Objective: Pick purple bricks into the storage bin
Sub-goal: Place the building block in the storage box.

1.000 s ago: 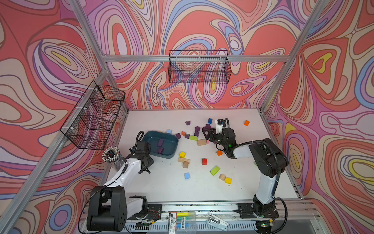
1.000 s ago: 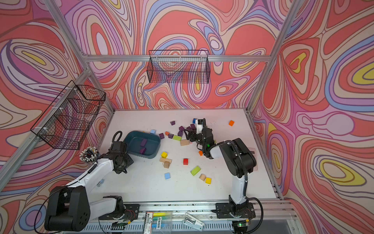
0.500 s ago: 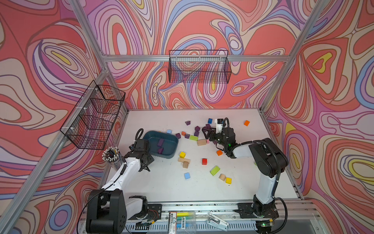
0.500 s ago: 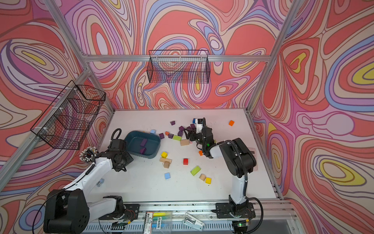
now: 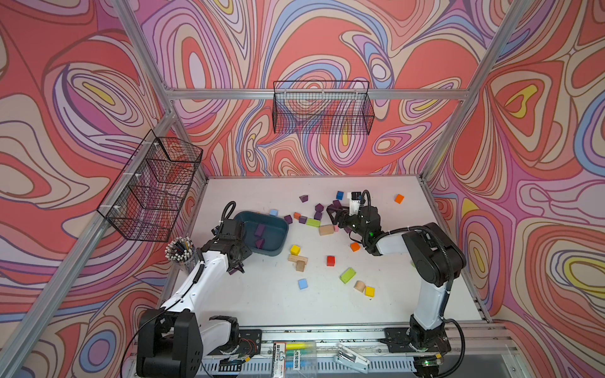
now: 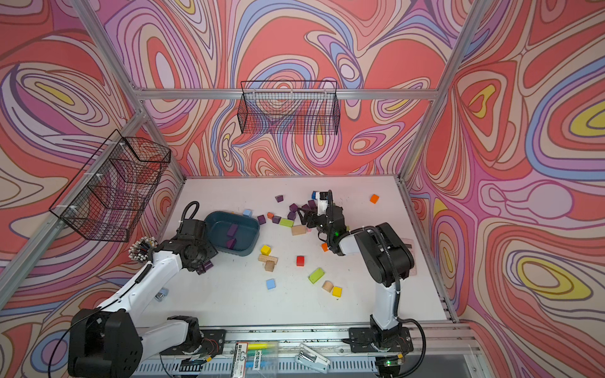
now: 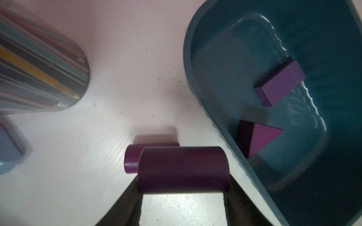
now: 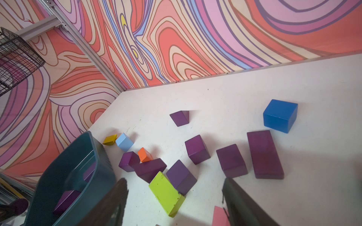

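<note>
We have the left gripper (image 7: pixel 183 187) partly closed, clamping a rounded purple brick (image 7: pixel 183 166) just outside the storage bin (image 7: pixel 197 88). We should clear the rim, then release low. The right gripper (image 8: pixel 175 182) gapes empty over the loose purple bricks (image 8: pixel 196 149).

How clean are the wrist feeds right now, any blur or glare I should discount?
Left wrist view: dim; pencil cup smeared out of focus, glare streaks on the storage bin floor, purple cylinder in the left gripper dark but sharp-edged. Right wrist view: purple bricks crisp, right gripper blurred, shadow on the table.
</note>
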Tool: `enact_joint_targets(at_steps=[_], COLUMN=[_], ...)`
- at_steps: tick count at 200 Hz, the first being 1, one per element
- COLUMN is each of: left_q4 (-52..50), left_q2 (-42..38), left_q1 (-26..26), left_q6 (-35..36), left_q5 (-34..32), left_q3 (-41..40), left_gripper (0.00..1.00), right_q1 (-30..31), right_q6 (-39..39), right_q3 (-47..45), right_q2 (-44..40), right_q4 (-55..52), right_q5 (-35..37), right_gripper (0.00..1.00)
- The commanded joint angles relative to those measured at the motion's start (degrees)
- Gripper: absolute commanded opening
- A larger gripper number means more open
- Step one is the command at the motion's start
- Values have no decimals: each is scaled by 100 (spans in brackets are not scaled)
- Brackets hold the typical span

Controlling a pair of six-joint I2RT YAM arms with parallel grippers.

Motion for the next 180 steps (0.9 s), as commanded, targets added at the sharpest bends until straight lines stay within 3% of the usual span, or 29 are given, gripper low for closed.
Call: enact_joint_targets(at_steps=[1,63,95,124,160,180], left_q4=[-259,-258,-4,184,183,237], left_q2=[-73,-260,347,1218,2050,2357], left_q1=[-92,-517,-649,-656,-656,-656], left_q6=[-7,224,576,771,941,976], left_q5=[-150,-235,-16,305,567,666], left_q3=[209,748,1233,1666,2167,2272], left_gripper=[43,43,43,43,43,44], right_q1=[-11,14,395,997,2541,3061], right_q6=[34,0,-428,-506,-781,-695], right_q3=[99,218,394,410,696,730], right_q2=[90,136,45,-79,-7,128], right_q4=[3,-67,-554,-742,-1058,-941], right_q5=[-34,-311,-152,352,1713,2064], right_gripper=[80,79,79,79,79,79])
